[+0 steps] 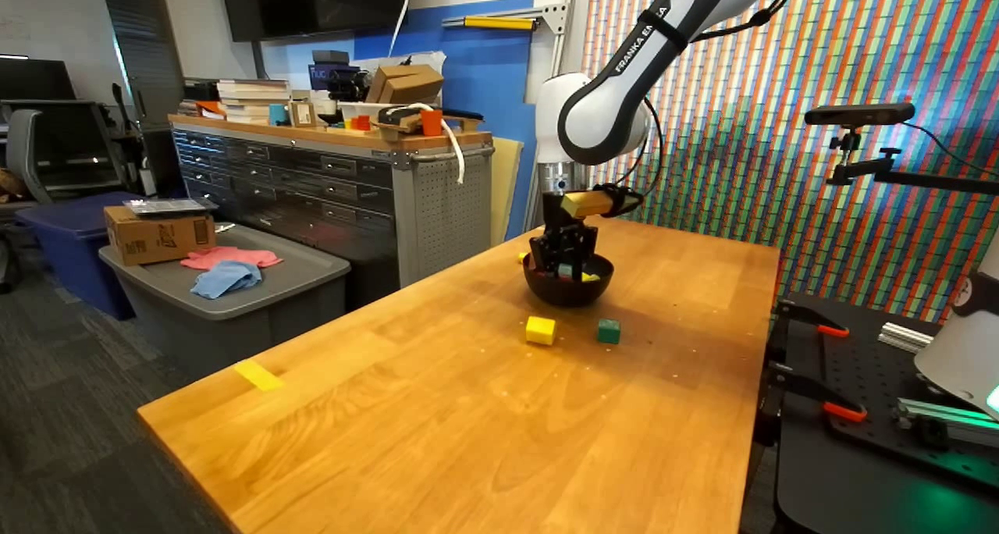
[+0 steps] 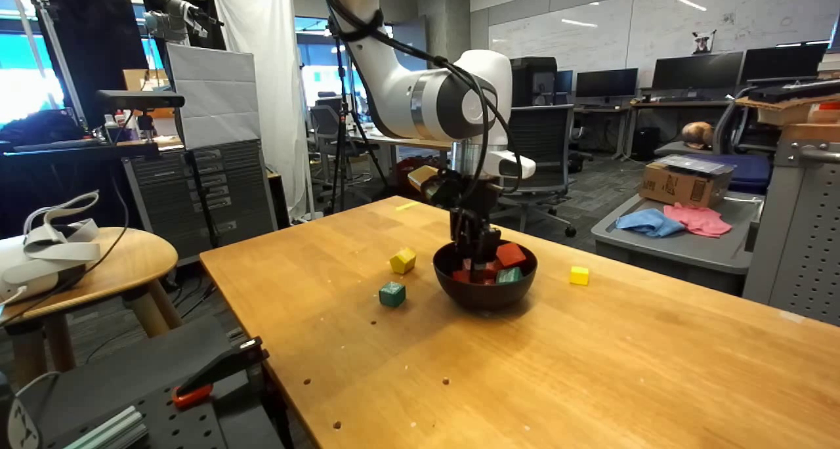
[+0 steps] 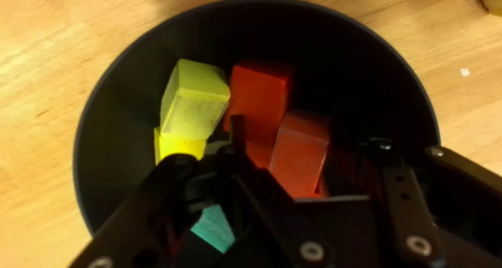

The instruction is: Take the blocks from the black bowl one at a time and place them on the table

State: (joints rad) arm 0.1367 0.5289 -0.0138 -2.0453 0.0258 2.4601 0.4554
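in the wrist view the pincer point(image 3: 310, 138) stands, jaws apart, in the black bowl point(image 3: 113, 138) on the bench point(image 1: 499, 440), a red block point(image 3: 300, 154) showing between them — longer edges aimed just past twelve o'clock — while another red block point(image 3: 255, 97) at eleven and a yellow block point(image 3: 194, 97) at ten could crowd the nine-o'clock jaw.

On my feed I log counter point(image 1: 468, 440) as smooth wood with slight sheen, black bowl point(image 2: 484, 297) smooth, blocks point(image 1: 540, 331) matt-faced, carton point(image 1: 160, 237) cardboard, rags point(image 1: 226, 279) creased cloth.
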